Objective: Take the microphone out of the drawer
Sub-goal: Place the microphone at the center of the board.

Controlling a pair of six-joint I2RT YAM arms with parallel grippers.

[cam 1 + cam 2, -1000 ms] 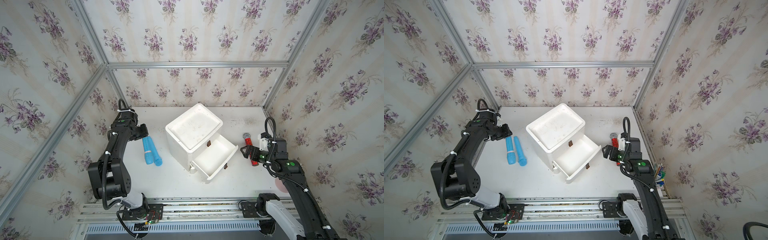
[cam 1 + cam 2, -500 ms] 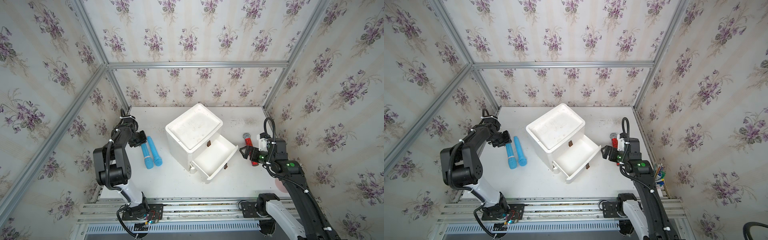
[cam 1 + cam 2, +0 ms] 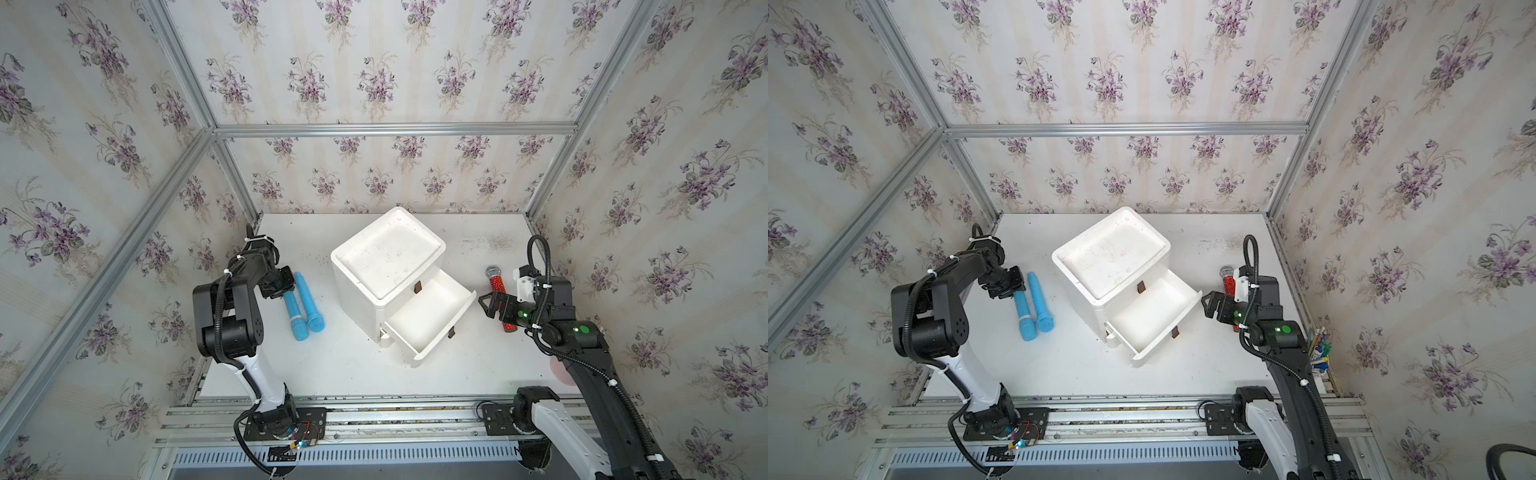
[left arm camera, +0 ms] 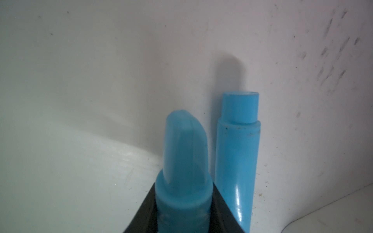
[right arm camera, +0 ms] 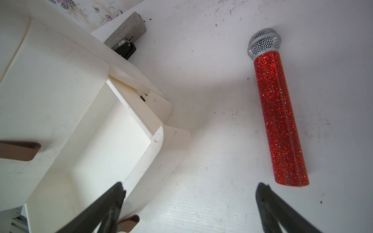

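The left end effector is closed to a narrow gap on a light-blue plastic tube with a slanted tip. In the left wrist view its black fingers press against both sides of the tube's thicker collar. In both top views it grips the upper end of that tube at the left of the frame. A second light-blue plastic tube lies just beside it on the white desk, roughly parallel. Whether the held tube is lifted off the desk I cannot tell. The right end effector stands wide open and empty, at the right of the frame. It hangs between the front corner of the open white drawer and the red glitter-covered microphone with a silver mesh head, and appears to touch neither. The microphone lies flat on the desk outside the drawer, to the right of the white plastic two-drawer cabinet. Its mesh head points toward the back wall, and its middle is hidden under the right arm in both top views. Brown tab handles sit on both drawer fronts. Behind the cabinet, the right wrist view shows a grey block with a small black part carrying a white mark too small to read surely.
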